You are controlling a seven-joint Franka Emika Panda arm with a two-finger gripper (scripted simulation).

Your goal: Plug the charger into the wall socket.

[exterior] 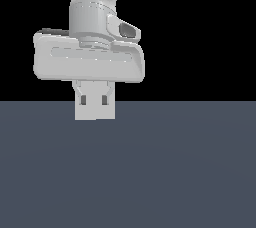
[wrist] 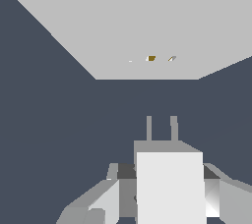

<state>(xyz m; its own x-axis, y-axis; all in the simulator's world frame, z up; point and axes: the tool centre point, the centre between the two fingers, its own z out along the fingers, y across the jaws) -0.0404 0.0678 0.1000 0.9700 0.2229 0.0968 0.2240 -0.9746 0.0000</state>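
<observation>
In the wrist view the charger, a small white block, sits between my gripper's fingers, which press on its two sides. My gripper is shut on it. Its two prongs point toward the wall socket, a large flat pale plate with two small holes. A gap of dark floor separates the prongs from the plate. In the exterior view the charger is a white square with two dark marks directly below the gripper. I cannot make out the wall socket there.
A flat dark blue-grey floor fills the lower half of the exterior view, with black background above it. Nothing else stands near the plate or the arm.
</observation>
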